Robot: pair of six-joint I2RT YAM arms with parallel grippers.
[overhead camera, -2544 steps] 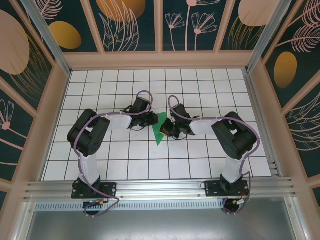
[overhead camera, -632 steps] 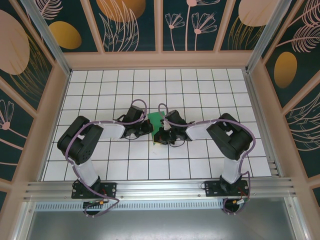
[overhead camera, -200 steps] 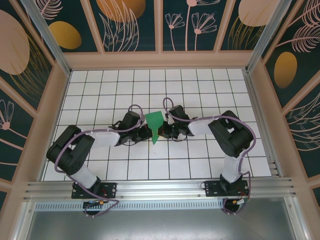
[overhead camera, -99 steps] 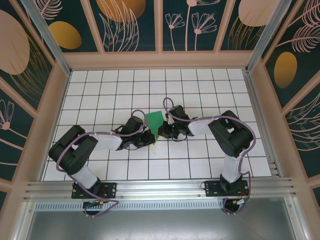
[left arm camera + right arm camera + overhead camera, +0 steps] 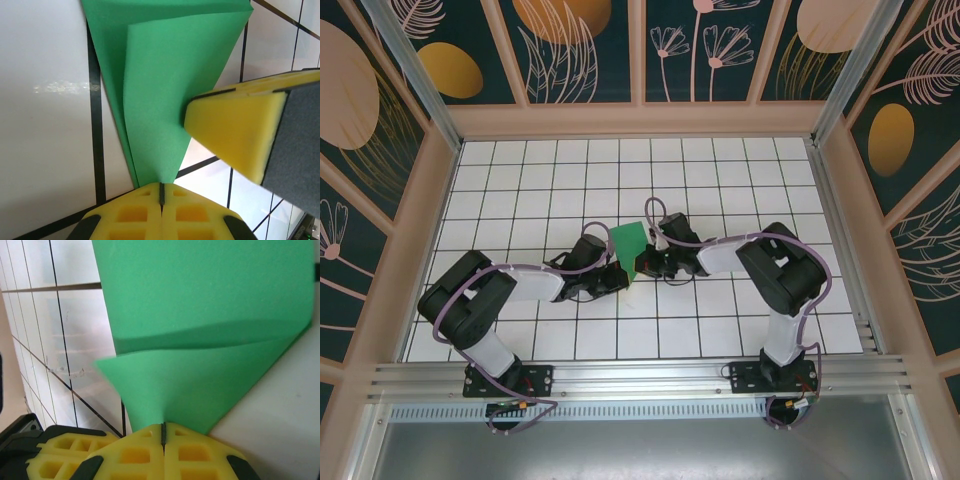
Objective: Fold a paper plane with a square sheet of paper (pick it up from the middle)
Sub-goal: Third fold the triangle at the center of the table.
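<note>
Two arms meet in the top view, the left gripper (image 5: 618, 277) and right gripper (image 5: 642, 266) flanking the creased green sheet (image 5: 628, 243). Left wrist: jaws are clamped on the sheet's (image 5: 165, 90) narrow tip, so opposed pulling could tear it. Right wrist: jaws are pinched on a curling fold (image 5: 200, 370), which risks a crooked crease. No container is involved

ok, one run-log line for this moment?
phase: mid-fold | green paper: partly folded, pinched from both sides | left gripper: shut on its narrow tip | right gripper: shut on a folded corner
</note>
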